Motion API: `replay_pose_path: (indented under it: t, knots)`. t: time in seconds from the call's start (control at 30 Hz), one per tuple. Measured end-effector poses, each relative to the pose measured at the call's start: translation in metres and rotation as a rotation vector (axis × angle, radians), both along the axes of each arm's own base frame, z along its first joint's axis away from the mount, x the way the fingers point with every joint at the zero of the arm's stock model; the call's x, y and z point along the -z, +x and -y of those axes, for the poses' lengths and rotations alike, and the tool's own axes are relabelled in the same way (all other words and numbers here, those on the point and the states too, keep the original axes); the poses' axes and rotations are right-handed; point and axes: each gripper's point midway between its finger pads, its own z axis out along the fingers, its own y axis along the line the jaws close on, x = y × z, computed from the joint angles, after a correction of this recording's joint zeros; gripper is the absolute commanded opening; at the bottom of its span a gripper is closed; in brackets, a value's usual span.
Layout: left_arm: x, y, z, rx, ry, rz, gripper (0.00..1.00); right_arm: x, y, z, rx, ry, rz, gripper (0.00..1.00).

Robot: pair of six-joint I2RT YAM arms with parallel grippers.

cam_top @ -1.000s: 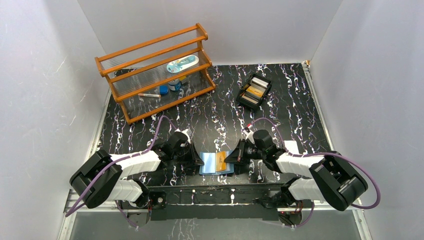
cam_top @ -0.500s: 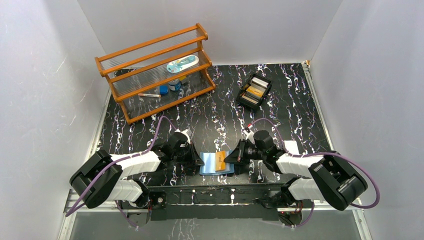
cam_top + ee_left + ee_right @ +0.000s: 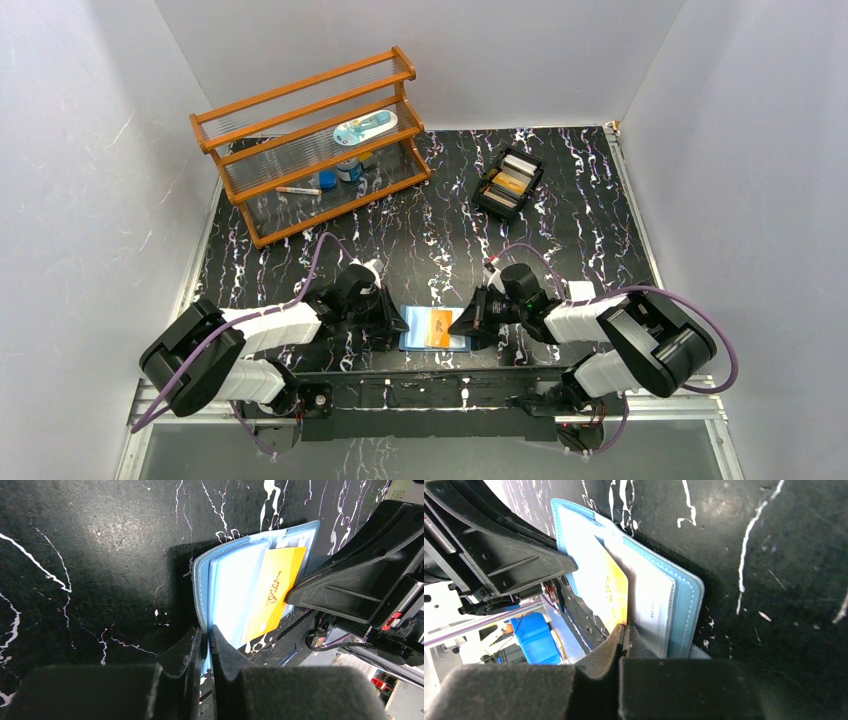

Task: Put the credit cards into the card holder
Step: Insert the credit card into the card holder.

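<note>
One orange-gold plastic card (image 3: 438,326) partway into open blue folding card holder (image 3: 415,330), lower centre of overhead frame on black marbled surface (image 3: 440,250). Right pincer (image 3: 624,630) pinching card; left pincer (image 3: 207,635) clamped on holder flap. More cards apparently pending in black rectangular tray (image 3: 492,208), upper right.

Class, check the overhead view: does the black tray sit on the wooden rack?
No: the black tray lies on the tabletop, right of the wooden rack.

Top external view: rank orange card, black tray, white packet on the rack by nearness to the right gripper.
1. orange card, in the right gripper, over the card holder.
2. black tray, behind, slightly right.
3. white packet, far left, on the rack.
</note>
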Motion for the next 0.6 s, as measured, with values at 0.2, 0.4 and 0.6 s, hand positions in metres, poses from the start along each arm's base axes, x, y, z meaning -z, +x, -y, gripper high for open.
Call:
replay_pose_path:
  t: [0.2,0.4,0.6]
  knots:
    - [0.0,0.0,0.0,0.001,0.0,0.0,0.07,-0.003,0.004,-0.007,-0.031,-0.01,0.023,0.12]
    - [0.0,-0.001,0.0,0.002,-0.002,-0.002,0.07,-0.01,0.012,-0.022,-0.062,-0.049,0.046,0.24]
    - [0.0,-0.001,0.001,0.004,-0.004,-0.005,0.07,-0.007,0.014,-0.025,-0.064,-0.144,0.042,0.34]
